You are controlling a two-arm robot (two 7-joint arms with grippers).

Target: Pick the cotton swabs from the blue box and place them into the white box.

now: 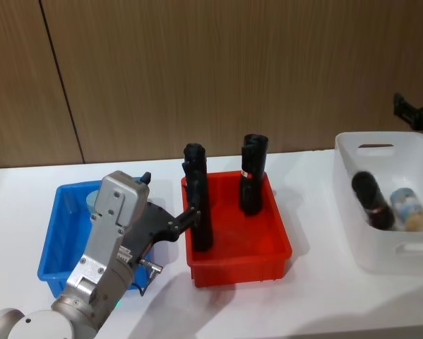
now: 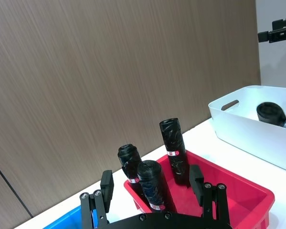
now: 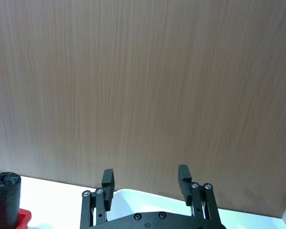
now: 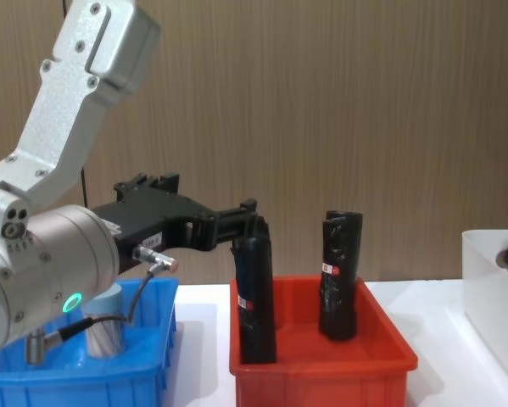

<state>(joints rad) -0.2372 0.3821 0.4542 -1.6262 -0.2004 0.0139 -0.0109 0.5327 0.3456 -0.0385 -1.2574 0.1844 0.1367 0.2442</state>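
One cotton swabs jar stands in the blue box at the table's left, partly hidden by my left arm; the chest view shows the jar upright in the blue box. A second jar lies in the white box at the right, beside a black roll. My left gripper is open and empty above the blue box's right side, its fingers pointing toward the red bin. My right gripper hovers open and empty above the white box.
A red bin sits between the two boxes and holds tall black rolls standing upright; one roll is close to my left fingertips. A wooden wall runs behind the white table.
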